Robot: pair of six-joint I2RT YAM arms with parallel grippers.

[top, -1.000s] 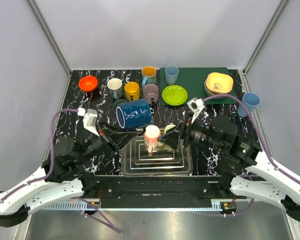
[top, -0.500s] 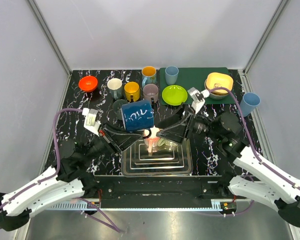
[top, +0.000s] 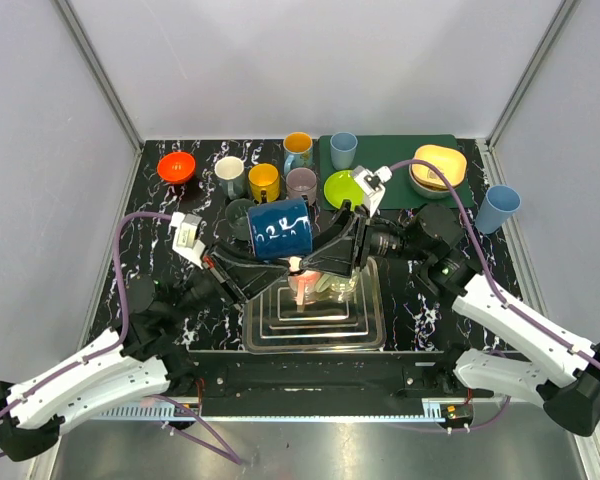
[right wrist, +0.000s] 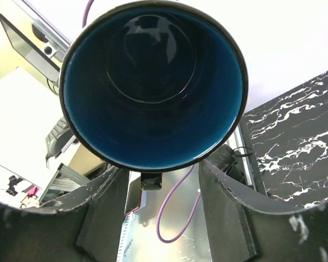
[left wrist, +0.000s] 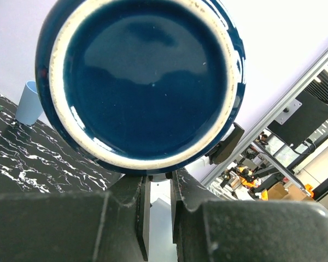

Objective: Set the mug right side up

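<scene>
The black, white-veined table (top: 150,215) sat inside pale walls, with a green mat (top: 390,150) at its back right and a clear tray (top: 365,325) near the arms. The blue mug (top: 279,228) hung in the air above the tray's far edge, on its side, with its base facing the left gripper (left wrist: 159,180) and its mouth facing the right gripper (right wrist: 161,172). The left fingers were clamped almost together just under the mug, gripping it. The right fingers were spread wide below the rim — whether they touched it could not be told.
</scene>
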